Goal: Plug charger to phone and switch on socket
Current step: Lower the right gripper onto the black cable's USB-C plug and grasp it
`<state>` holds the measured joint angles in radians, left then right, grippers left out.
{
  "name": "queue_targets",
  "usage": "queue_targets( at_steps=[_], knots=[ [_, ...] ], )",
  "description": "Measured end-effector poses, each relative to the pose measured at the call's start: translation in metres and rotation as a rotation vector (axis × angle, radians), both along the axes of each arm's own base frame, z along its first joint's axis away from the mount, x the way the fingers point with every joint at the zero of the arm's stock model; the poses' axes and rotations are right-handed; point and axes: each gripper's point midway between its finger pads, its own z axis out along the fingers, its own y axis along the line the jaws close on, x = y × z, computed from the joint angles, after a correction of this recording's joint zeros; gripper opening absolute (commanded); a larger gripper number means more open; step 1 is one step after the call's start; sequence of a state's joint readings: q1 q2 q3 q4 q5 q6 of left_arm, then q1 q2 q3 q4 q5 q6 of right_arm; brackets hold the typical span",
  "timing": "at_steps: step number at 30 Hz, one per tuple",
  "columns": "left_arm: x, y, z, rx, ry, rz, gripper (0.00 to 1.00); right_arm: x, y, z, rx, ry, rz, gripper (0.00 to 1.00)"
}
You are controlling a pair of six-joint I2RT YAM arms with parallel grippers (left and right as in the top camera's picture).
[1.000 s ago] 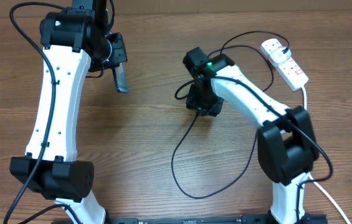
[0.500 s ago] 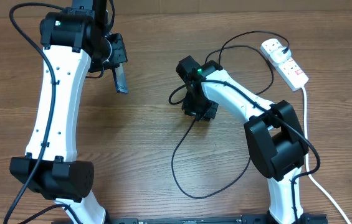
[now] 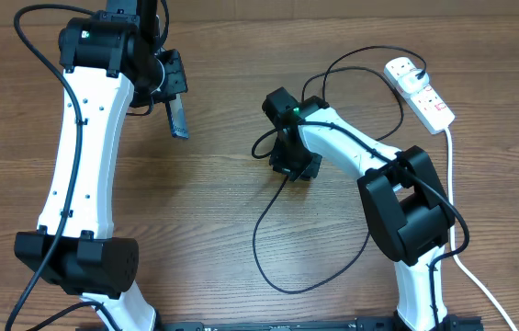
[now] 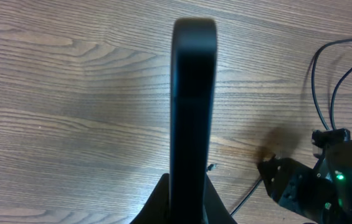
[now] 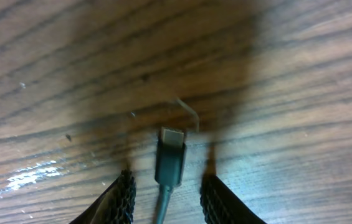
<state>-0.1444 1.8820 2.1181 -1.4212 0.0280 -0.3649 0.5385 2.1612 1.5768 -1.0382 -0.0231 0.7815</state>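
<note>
While the left gripper (image 3: 173, 99) pinches the phone (image 3: 179, 119) by one end at the far left, the phone hangs edge-on above the wooden table (image 3: 204, 230), its screen not showing in the left wrist view. Right of centre, the right gripper (image 3: 293, 165) points down at the tabletop with its fingers (image 5: 121, 200) spread to either side of the charger's connector tip (image 5: 171, 144), which lies flat between them, untouched. The charger (image 3: 268, 216) loops near and far of that gripper. At the far right lies the socket (image 3: 422, 93), its white cord (image 3: 449, 175) trailing nearward.
</note>
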Motion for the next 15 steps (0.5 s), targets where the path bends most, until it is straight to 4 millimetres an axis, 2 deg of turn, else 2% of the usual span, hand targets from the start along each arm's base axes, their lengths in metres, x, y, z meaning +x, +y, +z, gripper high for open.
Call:
queue_targets(
  at_steps=[9, 15],
  knots=[
    [-0.0001, 0.0000, 0.0000, 0.000, 0.000, 0.000, 0.04, 0.0012, 0.0004, -0.0006, 0.016, 0.003, 0.031, 0.26],
    [-0.0004, 0.0000, -0.0001, 0.000, 0.002, 0.000, 0.04, 0.0010, 0.0005, -0.0020, 0.014, 0.006, 0.024, 0.15]
  ],
)
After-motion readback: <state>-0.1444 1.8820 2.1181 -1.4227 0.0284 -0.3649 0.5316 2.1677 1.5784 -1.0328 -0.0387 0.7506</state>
